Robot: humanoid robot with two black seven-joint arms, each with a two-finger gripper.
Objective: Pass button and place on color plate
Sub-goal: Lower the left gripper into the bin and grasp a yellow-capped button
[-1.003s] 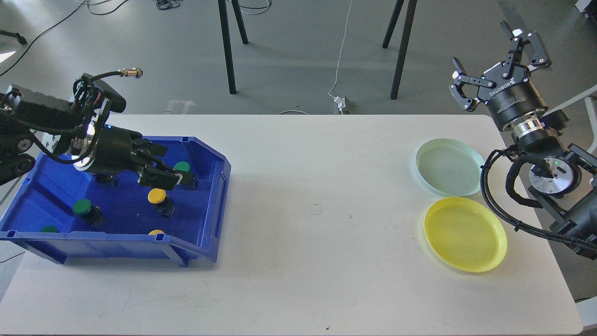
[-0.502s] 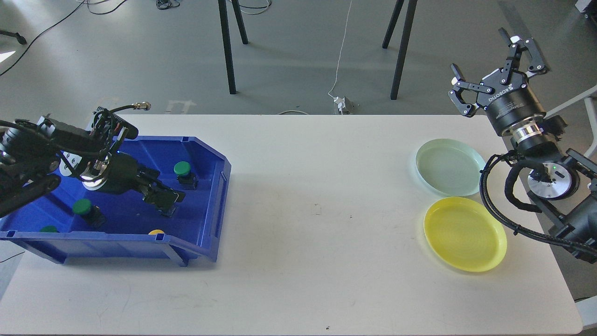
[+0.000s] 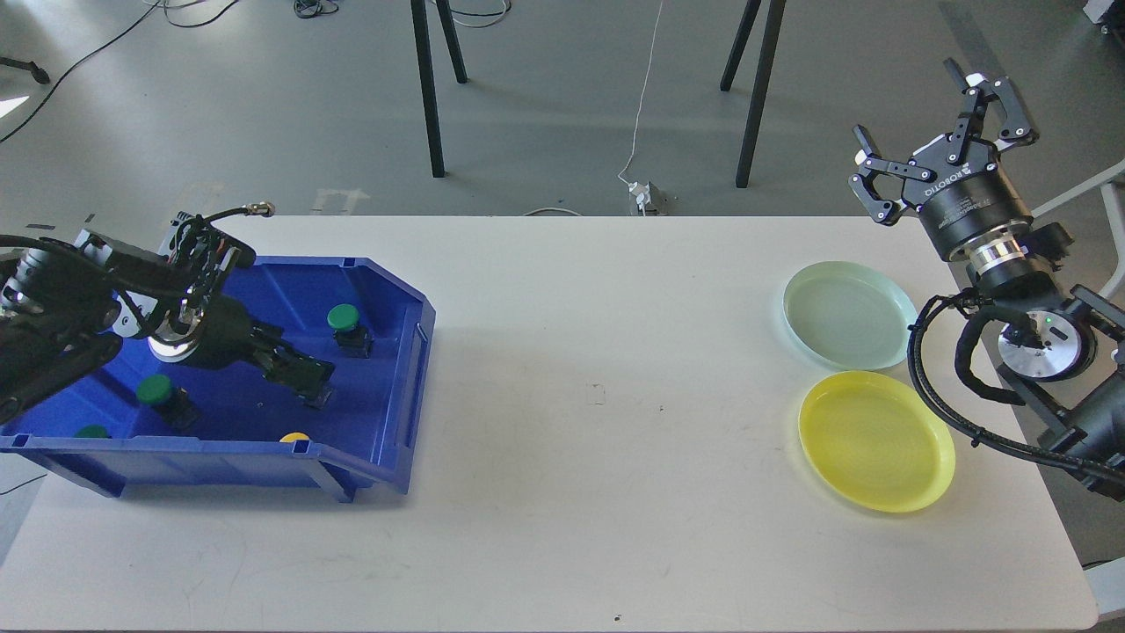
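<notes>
Two plates sit at my three o'clock: a pale green plate (image 3: 848,314) and a yellow plate (image 3: 876,440). My left gripper (image 3: 309,384) is down inside the blue bin (image 3: 387,387) at nine o'clock, covering a button; I cannot tell its grip. My right gripper (image 3: 936,132) hangs spread wide, empty.

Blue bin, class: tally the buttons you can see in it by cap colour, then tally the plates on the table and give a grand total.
Green buttons: 3
Yellow buttons: 1, at the near wall; another may be hidden under the left gripper
Plates: 2, pale green plate and yellow plate
Total: 6
</notes>
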